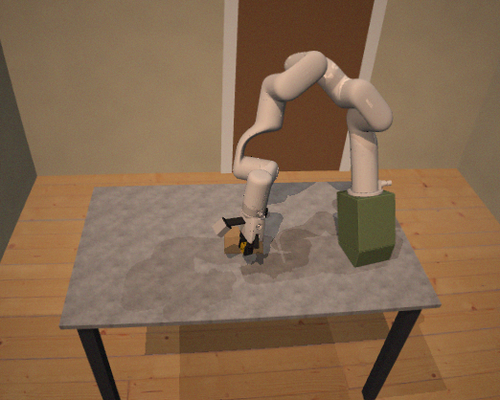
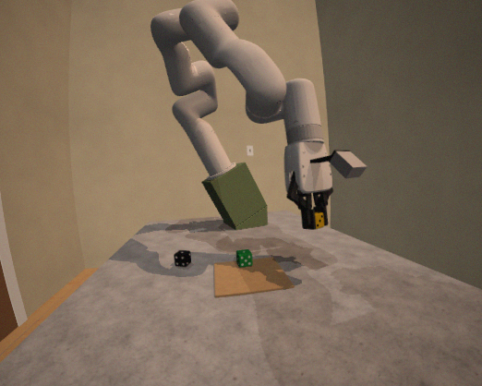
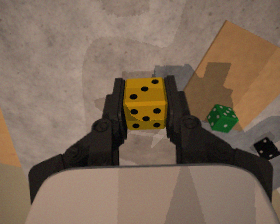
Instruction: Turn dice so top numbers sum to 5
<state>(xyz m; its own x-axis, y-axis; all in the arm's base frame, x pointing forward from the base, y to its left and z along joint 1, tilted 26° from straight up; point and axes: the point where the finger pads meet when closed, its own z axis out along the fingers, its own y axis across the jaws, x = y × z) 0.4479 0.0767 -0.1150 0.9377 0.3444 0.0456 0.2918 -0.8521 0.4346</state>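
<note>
My gripper [image 3: 145, 90] is shut on a yellow die [image 3: 144, 103] with black pips and holds it in the air above the table. It also shows in the exterior view [image 2: 318, 220] and, small, in the top view [image 1: 244, 247]. A tan mat [image 2: 251, 277] lies flat on the grey table. A green die [image 2: 244, 258] with white pips sits on the mat's far edge; it also shows in the wrist view [image 3: 222, 118]. A black die [image 2: 182, 259] with white pips lies on the table beside the mat, off it; it also shows in the wrist view [image 3: 267, 148].
The arm's green base block [image 2: 235, 196] stands at the far side of the table. The wrist camera box [image 2: 349, 163] sticks out beside the gripper. The table edge runs along the wooden floor at the left.
</note>
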